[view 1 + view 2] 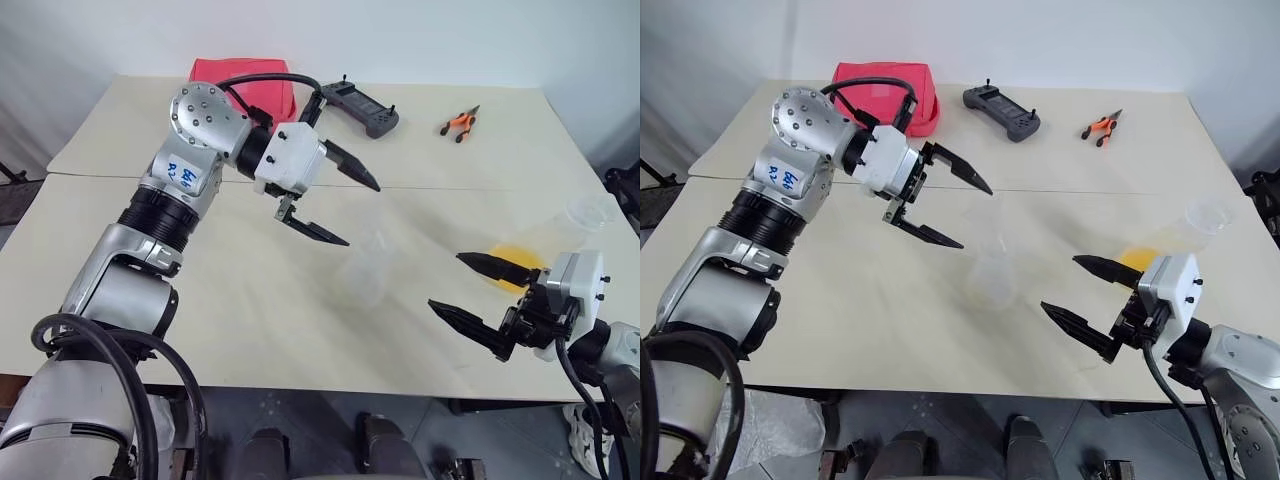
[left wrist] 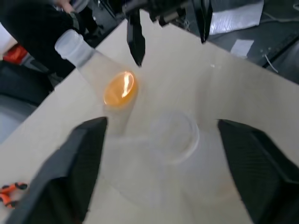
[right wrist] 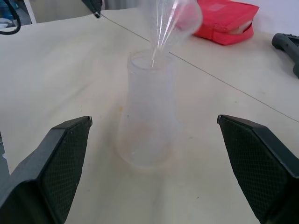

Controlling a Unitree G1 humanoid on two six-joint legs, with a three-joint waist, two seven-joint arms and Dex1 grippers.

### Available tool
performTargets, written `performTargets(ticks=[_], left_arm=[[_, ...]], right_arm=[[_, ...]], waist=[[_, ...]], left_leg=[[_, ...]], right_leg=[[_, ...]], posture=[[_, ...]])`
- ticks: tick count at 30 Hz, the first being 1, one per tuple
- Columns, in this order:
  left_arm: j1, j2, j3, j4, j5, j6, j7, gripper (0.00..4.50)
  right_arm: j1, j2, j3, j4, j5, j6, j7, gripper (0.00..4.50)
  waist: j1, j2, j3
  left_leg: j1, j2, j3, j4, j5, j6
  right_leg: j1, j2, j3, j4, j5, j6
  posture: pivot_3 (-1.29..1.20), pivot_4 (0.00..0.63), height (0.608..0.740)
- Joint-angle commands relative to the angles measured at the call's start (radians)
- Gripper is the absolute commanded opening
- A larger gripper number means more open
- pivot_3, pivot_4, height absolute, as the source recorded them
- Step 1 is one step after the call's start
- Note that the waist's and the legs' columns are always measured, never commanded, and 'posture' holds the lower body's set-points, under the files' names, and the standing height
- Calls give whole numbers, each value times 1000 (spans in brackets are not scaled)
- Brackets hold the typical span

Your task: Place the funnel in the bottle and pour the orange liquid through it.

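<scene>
The bottle (image 3: 148, 119) stands upright mid-table, translucent and wide at the base. The clear funnel (image 3: 174, 21) sits with its stem in the bottle's mouth and leans to one side. My left gripper (image 1: 360, 215) hovers open just up and to the left of the funnel, its fingers (image 2: 77, 163) apart on either side and touching nothing. The orange liquid (image 2: 120, 88) lies in a clear flask-like container (image 1: 588, 215) at the right. My right gripper (image 1: 446, 280) is open and empty, low over the table between that container and the bottle.
A red pouch (image 1: 245, 85), a black controller (image 1: 362, 108) and orange-handled pliers (image 1: 460, 123) lie along the far side of the table. A seam (image 1: 450, 188) runs across the table behind the bottle.
</scene>
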Motion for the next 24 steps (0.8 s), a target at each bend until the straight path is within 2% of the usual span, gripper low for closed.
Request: performTargets(ticks=[1,7,15,24], left_arm=[[7,9,38,-61,-33,33,-112,4481],[36,-12,95,-71,-11,73,-105,4481],[91,-31,301,5,55,188,190,4481],[217,-13,392,55,192,170,352,4481]], right_arm=[[-3,-8,-30,-9,7,-16,4,4500],[-4,-11,-36,-9,9,-16,3,4500],[25,-2,-54,-29,14,-14,-10,4500],[-39,-18,-26,27,1,-18,14,4500]], waist=[[1,0,0],[1,0,0],[1,0,0],[1,0,0]], left_leg=[[0,0,0,0,0,0],[0,0,0,0,0,0],[0,0,0,2,0,0],[0,0,0,7,0,0]], right_leg=[[0,0,0,0,0,0],[0,0,0,0,0,0],[0,0,0,1,0,0],[0,0,0,7,0,0]], posture=[[0,150,740],[0,150,740],[0,150,740],[0,150,740]])
